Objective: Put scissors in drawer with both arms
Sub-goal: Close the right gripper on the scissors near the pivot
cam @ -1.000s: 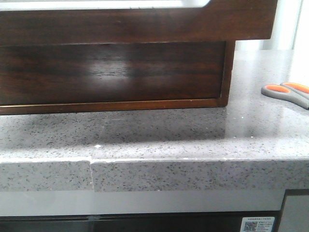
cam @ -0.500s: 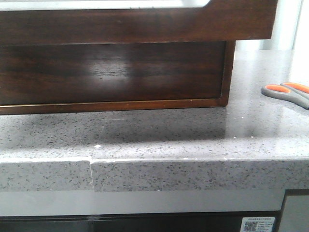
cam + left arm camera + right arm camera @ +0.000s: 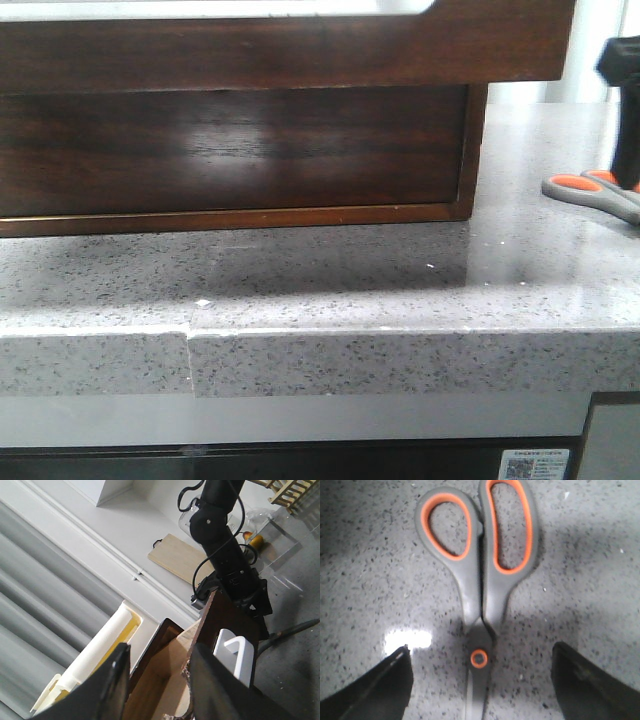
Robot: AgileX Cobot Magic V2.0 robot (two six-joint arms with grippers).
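Observation:
The scissors (image 3: 592, 191), grey handles with orange inserts, lie closed on the speckled counter at the far right. In the right wrist view the scissors (image 3: 481, 575) lie between my right gripper's spread black fingers, which flank the pivot. My right gripper (image 3: 480, 680) is open and empty; it also shows in the front view (image 3: 627, 165) as a black shape just above the scissors. The drawer (image 3: 280, 50), wide, shallow, dark brown with white along its top, juts out over the cabinet body. My left gripper (image 3: 157, 690) is open, its fingers apart over a light wood drawer interior (image 3: 165, 680).
The dark brown cabinet body (image 3: 230, 150) stands on the grey stone counter (image 3: 330, 280), whose front edge runs across the front view. In the left wrist view a dark panel (image 3: 235, 625) carrying a white piece (image 3: 236, 655) stands beside my finger, and the right arm (image 3: 225, 545) rises behind it.
My right gripper has come into the front view at the top right and now hangs just above the scissors. The scissors and the drawer have not moved.

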